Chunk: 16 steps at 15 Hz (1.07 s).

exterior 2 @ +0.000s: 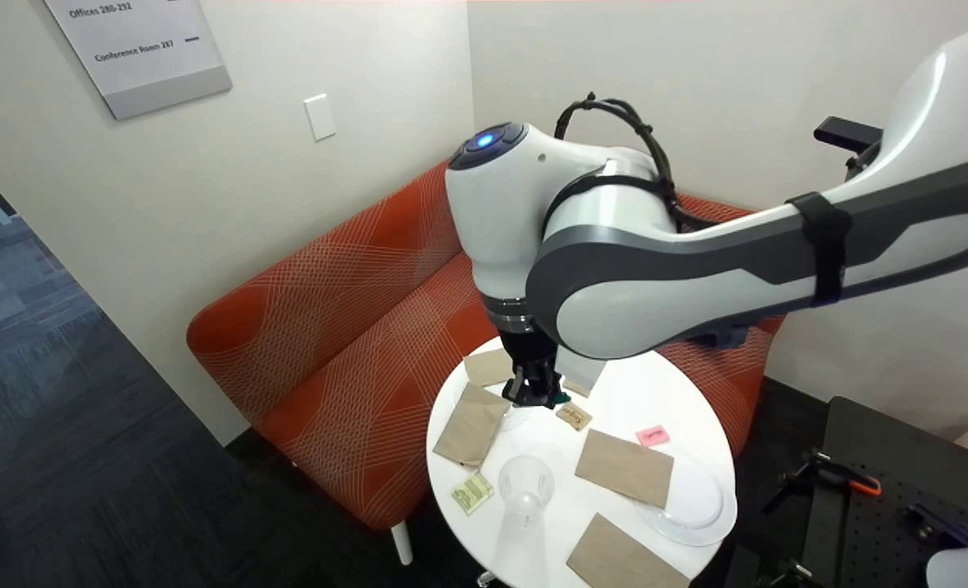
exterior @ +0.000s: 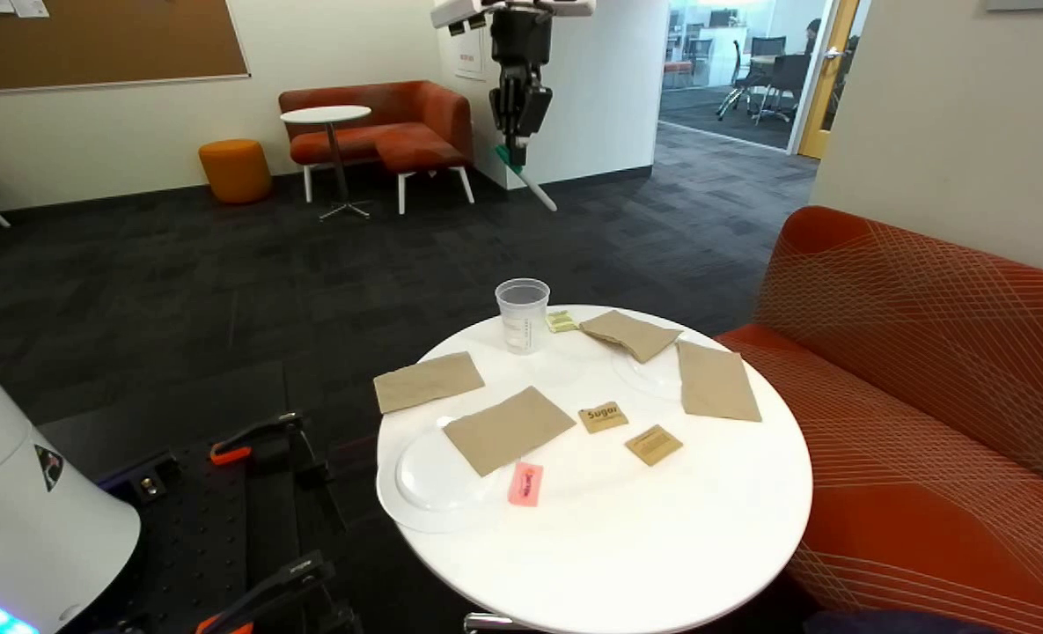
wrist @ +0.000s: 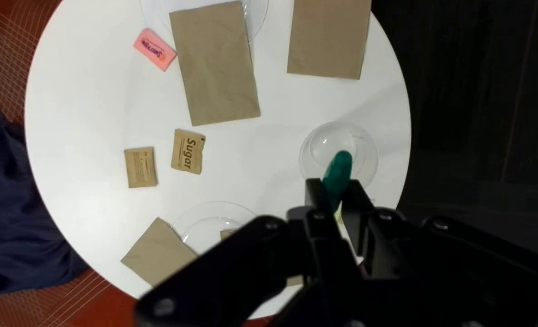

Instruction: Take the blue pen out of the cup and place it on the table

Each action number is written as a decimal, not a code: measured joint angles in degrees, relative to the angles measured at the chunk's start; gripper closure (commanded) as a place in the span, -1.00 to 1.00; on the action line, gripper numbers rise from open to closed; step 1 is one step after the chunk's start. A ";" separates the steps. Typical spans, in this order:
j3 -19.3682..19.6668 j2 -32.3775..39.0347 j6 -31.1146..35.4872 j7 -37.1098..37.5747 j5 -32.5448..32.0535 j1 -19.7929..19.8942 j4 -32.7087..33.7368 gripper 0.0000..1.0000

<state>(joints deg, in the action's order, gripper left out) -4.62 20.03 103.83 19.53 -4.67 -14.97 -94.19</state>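
Note:
My gripper is shut on the pen, high above the table. The pen has a blue-green end between the fingertips and a whitish body slanting down. In an exterior view the gripper hides all but a bit of the pen's green end. In the wrist view the fingertips pinch the green end, seen in front of the cup. The clear cup stands upright and empty near the edge of the round white table; it also shows in an exterior view and the wrist view.
Brown paper pieces, clear plates, sugar packets, a pink packet and a yellow-green packet lie on the table. A red sofa stands beside it. The robot's black base with clamps is on another side.

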 measured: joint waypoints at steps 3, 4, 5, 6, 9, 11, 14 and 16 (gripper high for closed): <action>1.23 -0.98 3.60 0.76 -2.18 1.01 -1.37 0.93; 1.66 -1.06 5.15 1.01 -2.79 1.36 -1.94 0.93; 1.98 -1.09 6.78 1.06 -3.28 1.83 -2.57 0.93; 2.37 -1.09 8.43 1.06 -3.55 2.26 -3.31 0.93; 3.12 -1.07 12.89 1.06 -3.62 3.68 -5.76 0.93; 3.25 -1.02 15.62 1.06 -3.59 4.67 -7.69 0.93; 3.41 -0.82 19.69 1.06 -3.48 5.57 -10.90 0.93; 3.48 -0.66 22.43 1.07 -3.27 5.84 -13.20 0.93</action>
<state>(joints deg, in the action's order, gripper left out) -1.13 19.37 126.26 20.60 -7.94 -9.13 -107.40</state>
